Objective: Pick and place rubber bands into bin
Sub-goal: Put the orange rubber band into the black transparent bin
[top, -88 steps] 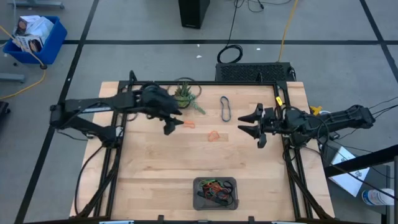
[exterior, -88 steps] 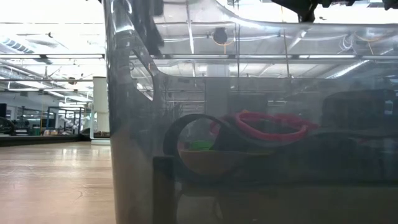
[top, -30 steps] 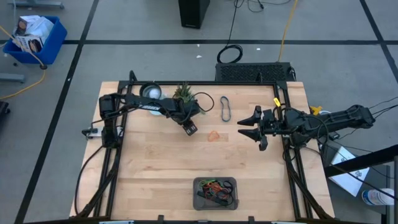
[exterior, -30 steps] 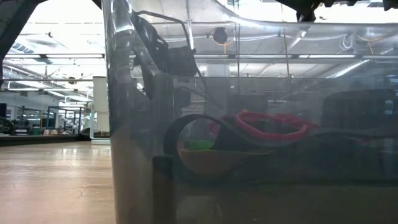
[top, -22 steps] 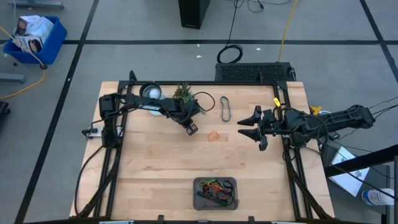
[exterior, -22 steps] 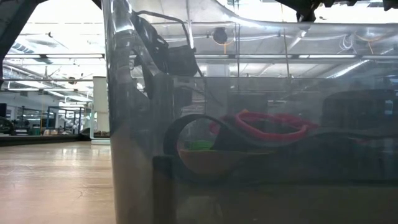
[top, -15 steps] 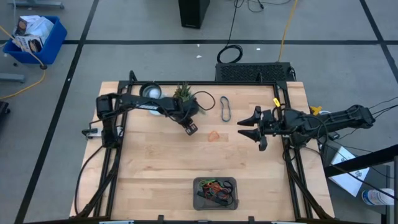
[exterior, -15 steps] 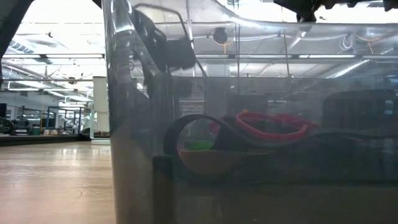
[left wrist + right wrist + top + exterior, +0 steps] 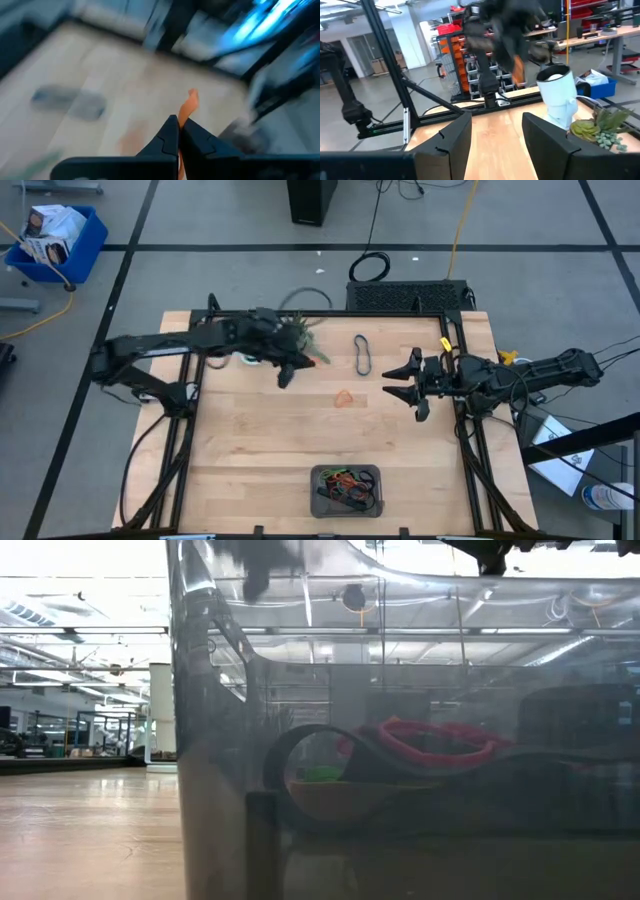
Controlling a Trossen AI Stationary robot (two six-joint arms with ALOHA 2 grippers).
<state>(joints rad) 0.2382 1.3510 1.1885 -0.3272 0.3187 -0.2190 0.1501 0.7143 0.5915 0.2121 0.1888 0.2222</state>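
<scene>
1. Because the bands must end up in one place, the table (image 9: 250, 440) is laid out with the bin (image 9: 318, 502) at its 6 o'clock edge, within reach of both arms and well apart from the loose bands near 12 o'clock.
2. Since it has a band to carry, the left arm reaches in from 9 o'clock with the left gripper (image 9: 284, 376) raised over the board at about 11 o'clock, well short of the bin.
3. While that goes on, the right arm waits at 3 o'clock; the right gripper (image 9: 397, 386) has its jaws partly open and holds nothing, probably kept clear so the arms do not cross.
4. Where the potted plant (image 9: 298, 332) and the white cup (image 9: 559, 95) stand, at about 11 o'clock, they are clutter to steer around, just beside the left gripper.
5. Although the bin is shallow, it already holds a tangle of rubber bands (image 9: 345, 483), black, orange, red and green, so the task looks partly done.
6. Left for later, a black band (image 9: 362, 354) lies at about 1 o'clock, between the two grippers.
7. Near the centre lies an orange band on the table (image 9: 344, 397), also not yet picked.
8. Pinched so it cannot slip, the held orange band (image 9: 188, 106) pokes out from between the left fingers (image 9: 165, 140), which are closed tight on it.
</scene>
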